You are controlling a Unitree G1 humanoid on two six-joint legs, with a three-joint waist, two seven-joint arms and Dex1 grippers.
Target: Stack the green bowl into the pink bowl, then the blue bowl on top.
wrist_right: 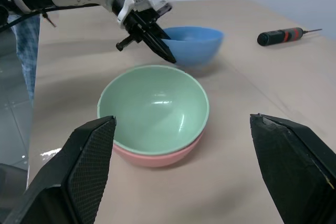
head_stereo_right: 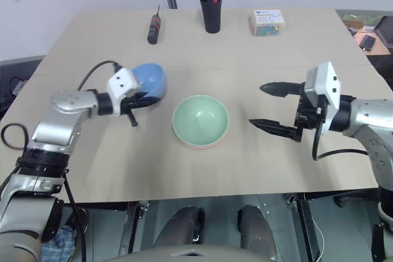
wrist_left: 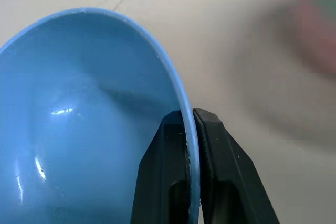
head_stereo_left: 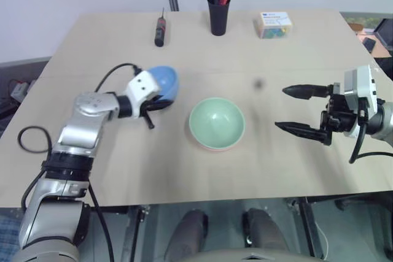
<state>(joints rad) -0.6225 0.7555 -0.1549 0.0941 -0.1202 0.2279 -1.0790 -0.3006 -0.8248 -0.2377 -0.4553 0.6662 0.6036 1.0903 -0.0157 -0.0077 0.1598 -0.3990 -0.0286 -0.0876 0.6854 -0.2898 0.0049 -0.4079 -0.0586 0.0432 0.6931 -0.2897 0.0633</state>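
Mid-counter, my left tool (wrist_left: 191, 145) is clamped on the rim of the round light-blue plastic bowl (head_stereo_left: 164, 83), tilted. Thin, light, stiff, prob slippery, so I'd keep the rim pinch. Mint-green plastic bowl (head_stereo_left: 216, 122) sits nested in the salmon-pink plastic bowl (wrist_right: 157, 156). Right tool (head_stereo_left: 296, 110) gapes apart, holding nothing.

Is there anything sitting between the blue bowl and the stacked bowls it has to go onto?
Nothing visible. The left tool grips the blue bowl by its rim, and bare table separates it from the green bowl nested in the pink bowl. The right tool hangs open on the stack's far side.
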